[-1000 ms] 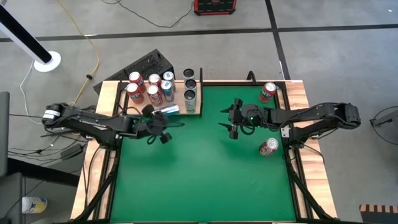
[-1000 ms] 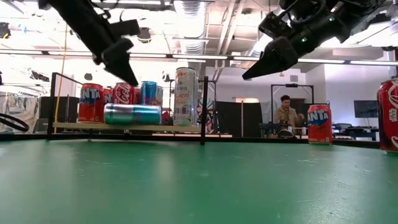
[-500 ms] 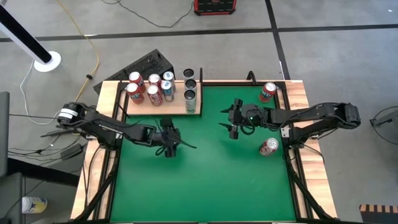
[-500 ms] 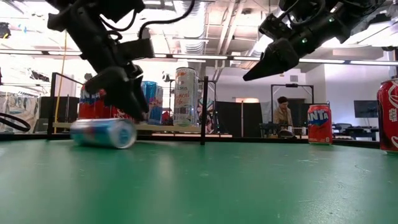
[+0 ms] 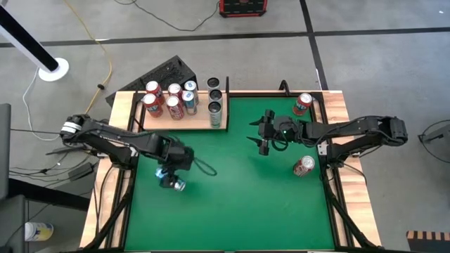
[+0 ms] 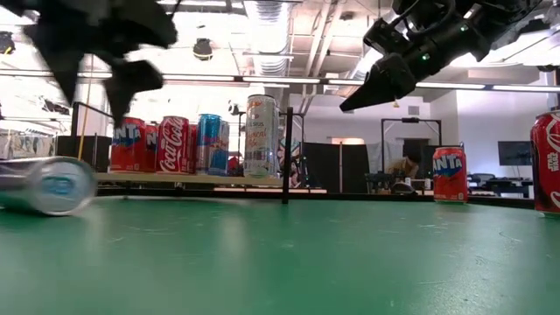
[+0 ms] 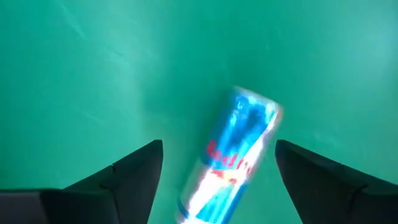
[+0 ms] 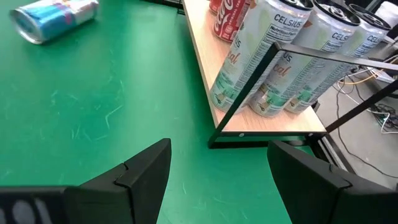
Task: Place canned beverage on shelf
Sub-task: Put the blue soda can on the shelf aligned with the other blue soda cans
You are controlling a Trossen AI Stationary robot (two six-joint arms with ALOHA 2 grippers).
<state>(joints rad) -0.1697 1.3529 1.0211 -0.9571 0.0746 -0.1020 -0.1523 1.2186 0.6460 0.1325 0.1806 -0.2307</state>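
The blue Red Bull can (image 5: 171, 183) lies on its side on the green felt tabletop (image 5: 239, 197), well short of the shelf (image 5: 184, 119), under the left gripper (image 5: 169, 174), whose fingers stand apart around it without clamping. The shelf carries upright red soda cans (image 5: 153, 98) and Celsius cans (image 8: 249, 53) behind a black wire frame (image 8: 273, 81). The right gripper (image 5: 263, 133) hovers spread over mid-table, near two red cans (image 5: 303, 166).
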